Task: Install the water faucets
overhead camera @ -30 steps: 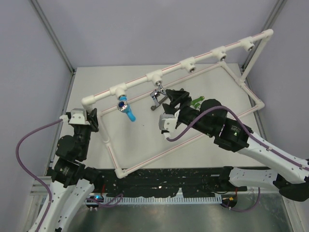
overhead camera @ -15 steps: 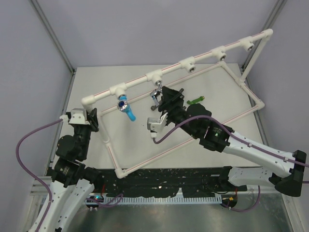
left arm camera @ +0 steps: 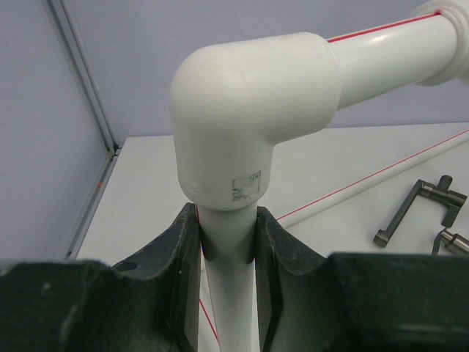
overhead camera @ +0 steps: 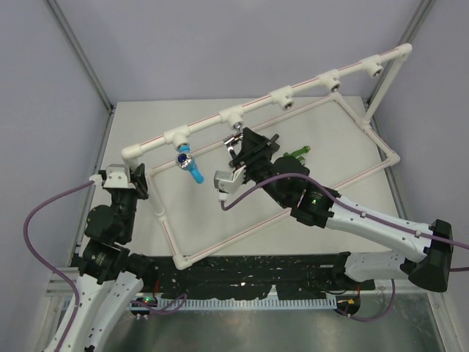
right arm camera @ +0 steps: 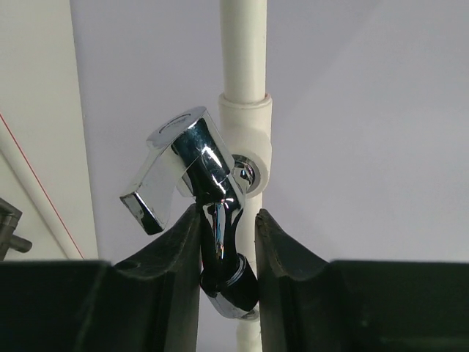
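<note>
Mid-frame from above, the right pincer [right arm camera: 228,220] is clamped on the chrome faucet [right arm camera: 192,158], its end at a socket of the white pipe frame [left arm camera: 249,125]. The left pincer [left arm camera: 229,235] grips the frame's post at the left. A blue faucet [overhead camera: 190,166] hangs from the neighbouring socket; a green faucet [overhead camera: 296,153] lies on the worktop [overhead camera: 337,147].

A white plastic pipe frame with thin red stripes [left arm camera: 249,95] rests on the pale grey tabletop [overhead camera: 198,216], its raised bar carrying five round sockets [overhead camera: 331,78], lilac walls [overhead camera: 220,44] behind
</note>
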`<action>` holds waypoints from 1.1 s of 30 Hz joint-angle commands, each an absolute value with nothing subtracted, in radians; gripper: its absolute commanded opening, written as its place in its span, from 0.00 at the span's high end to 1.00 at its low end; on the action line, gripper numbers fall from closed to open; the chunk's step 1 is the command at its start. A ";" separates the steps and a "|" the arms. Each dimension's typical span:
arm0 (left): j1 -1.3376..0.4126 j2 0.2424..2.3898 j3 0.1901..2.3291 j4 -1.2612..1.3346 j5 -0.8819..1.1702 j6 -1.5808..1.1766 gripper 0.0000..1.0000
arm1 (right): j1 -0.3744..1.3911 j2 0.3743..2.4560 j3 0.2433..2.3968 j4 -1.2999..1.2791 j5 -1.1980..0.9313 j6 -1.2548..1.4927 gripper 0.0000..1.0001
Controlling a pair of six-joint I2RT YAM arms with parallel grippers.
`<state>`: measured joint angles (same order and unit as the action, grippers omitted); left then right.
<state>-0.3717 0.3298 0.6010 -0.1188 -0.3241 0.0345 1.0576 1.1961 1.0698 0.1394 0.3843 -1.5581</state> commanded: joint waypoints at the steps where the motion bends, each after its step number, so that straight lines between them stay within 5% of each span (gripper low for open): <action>1: -0.374 0.327 0.587 -0.173 -0.327 0.071 1.00 | 1.055 1.243 1.086 0.204 0.330 -1.292 0.77; 7: -0.374 0.327 0.588 -0.175 -0.333 0.071 1.00 | 1.022 1.194 1.060 0.320 0.230 -0.711 0.93; 17: -0.374 0.325 0.589 -0.175 -0.331 0.071 1.00 | 0.910 1.167 0.798 0.885 0.362 0.777 0.95; 21: -0.374 0.324 0.586 -0.175 -0.334 0.072 1.00 | 0.914 1.140 0.785 0.858 0.459 0.731 0.86; 24: -0.374 0.325 0.588 -0.175 -0.337 0.074 1.00 | 0.914 1.080 0.788 0.781 0.463 0.562 0.57; 26: -0.376 0.322 0.588 -0.175 -0.337 0.075 1.00 | 0.914 1.033 0.773 0.733 0.451 0.425 0.48; 33: -0.374 0.327 0.589 -0.175 -0.333 0.074 1.00 | 0.914 0.917 0.885 0.488 0.289 0.008 0.43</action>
